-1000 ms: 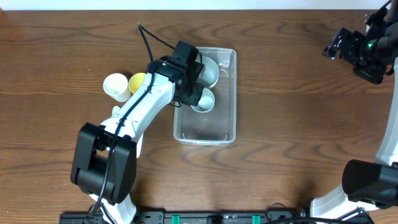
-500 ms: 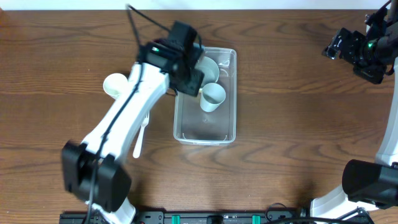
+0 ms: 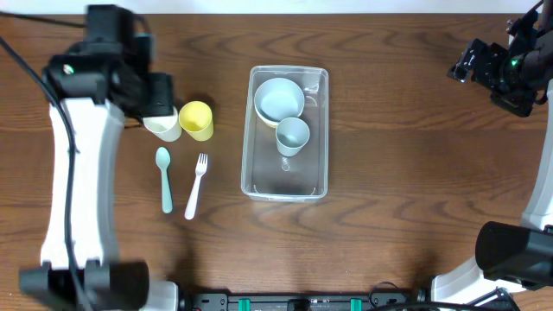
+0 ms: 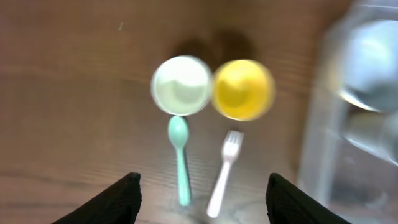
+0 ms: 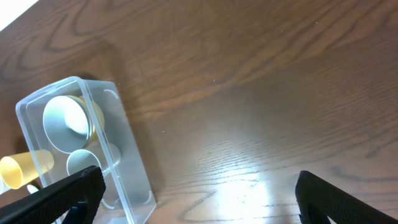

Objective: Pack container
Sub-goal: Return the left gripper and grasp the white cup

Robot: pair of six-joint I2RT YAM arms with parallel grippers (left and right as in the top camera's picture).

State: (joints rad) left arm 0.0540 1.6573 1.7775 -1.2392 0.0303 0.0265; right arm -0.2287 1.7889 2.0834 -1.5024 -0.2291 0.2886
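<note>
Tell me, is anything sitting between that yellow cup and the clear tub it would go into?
Nothing visible. Only bare wood lies between the yellow cup and the container. The fork and spoon lie off that line. Inside, a bowl and a blue cup fill the far half; the near half is free.

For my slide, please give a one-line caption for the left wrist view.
Open left gripper above cream cup, yellow cup, teal spoon and white fork; clear container at right.

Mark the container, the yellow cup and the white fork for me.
container [image 3: 298, 177]: overhead view, bare part of its clear floor.
yellow cup [image 3: 196, 120]: overhead view, inside its open mouth.
white fork [image 3: 195, 185]: overhead view, middle of its handle.
</note>
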